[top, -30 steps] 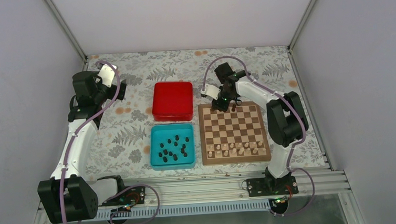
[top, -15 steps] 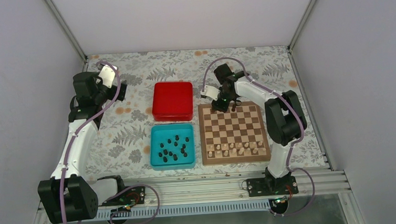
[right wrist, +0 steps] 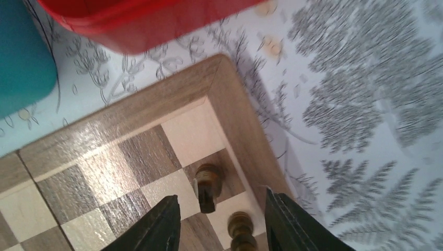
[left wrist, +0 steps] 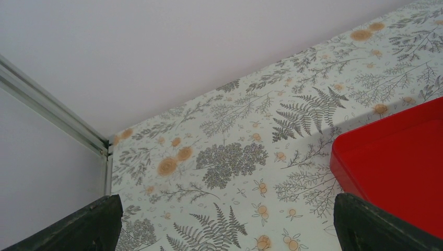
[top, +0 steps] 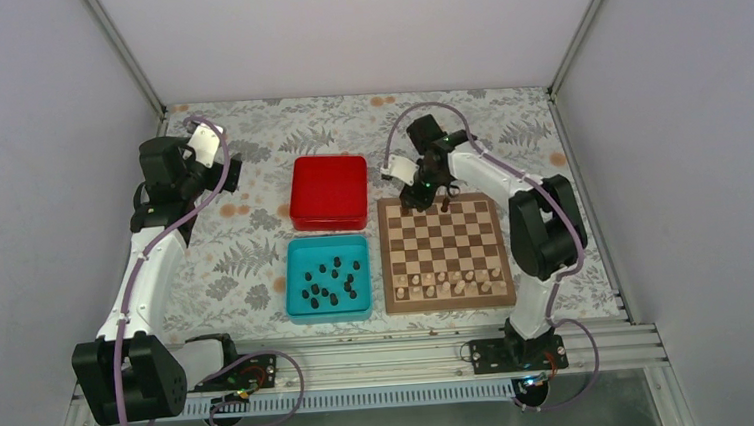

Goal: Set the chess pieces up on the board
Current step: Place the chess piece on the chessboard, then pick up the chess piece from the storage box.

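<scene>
Pieces [right wrist: 208, 180] on board [right wrist: 99, 175]: many, mostly along its near edge.
Right jaws: open, holding nothing.
Left jaws: wide open, empty.

Left arm [top: 143, 274] and right arm [top: 489, 173]: white links, black joint housings, a lilac cable [top: 409, 121] looped along each. Bases at the rail [top: 363, 359] carry coloured wiring, apparently with a green light. Pincer fingers [left wrist: 86, 226] black.
</scene>
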Controlling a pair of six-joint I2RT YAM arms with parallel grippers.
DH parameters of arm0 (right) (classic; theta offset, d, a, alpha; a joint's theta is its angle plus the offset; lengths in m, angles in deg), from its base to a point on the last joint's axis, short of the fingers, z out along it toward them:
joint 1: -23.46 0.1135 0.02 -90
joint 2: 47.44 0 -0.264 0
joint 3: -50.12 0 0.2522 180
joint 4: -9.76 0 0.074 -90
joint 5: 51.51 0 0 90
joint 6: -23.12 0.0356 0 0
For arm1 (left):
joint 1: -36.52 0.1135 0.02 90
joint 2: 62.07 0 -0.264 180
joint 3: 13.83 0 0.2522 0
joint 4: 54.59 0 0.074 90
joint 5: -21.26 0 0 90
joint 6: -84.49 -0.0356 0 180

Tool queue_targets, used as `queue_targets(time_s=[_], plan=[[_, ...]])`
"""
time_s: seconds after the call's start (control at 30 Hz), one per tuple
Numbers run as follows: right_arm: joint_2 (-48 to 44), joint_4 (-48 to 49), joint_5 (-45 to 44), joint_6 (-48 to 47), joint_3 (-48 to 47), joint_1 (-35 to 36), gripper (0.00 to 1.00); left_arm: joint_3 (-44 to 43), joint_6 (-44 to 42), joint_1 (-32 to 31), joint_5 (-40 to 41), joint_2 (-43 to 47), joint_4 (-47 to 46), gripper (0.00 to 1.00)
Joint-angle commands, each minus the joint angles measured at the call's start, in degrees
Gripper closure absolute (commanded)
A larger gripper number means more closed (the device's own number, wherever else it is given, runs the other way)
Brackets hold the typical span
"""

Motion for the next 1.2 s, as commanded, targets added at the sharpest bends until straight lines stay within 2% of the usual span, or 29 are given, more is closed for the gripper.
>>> queue_targets(time_s=[0.0,0.3,0.47,0.67,0.9,1.17], plan=[[-4.76,-2.45,-0.8,0.91,-5.72,2.8,0.56,0.2,-0.55,0.25,-0.76,0.49,-1.14,0.0],[-2.05,-9.13,-6.6,2.45,-14.05,22.35,0.53,0.14,-0.55,0.29,-0.53,0.42,-1.17,0.0],[2.65,-10.5,-8.06,2.33,-17.8,29.6,0.54,0.0,-0.46,0.3,-0.33,0.5,-1.09,0.0],[8.49,-10.02,-7.74,2.28,-18.31,31.01,0.59,0.08,-0.46,0.38,-0.27,0.67,-1.07,0.0],[9.73,-6.62,-8.51,2.47,-13.57,30.98,0.56,0.42,-0.26,0.47,0.31,0.54,-1.66,0.0],[12.49,-5.46,-6.21,2.29,-13.43,30.98,0.56,0.67,-0.46,0.47,-0.13,0.63,-1.67,0.0]])
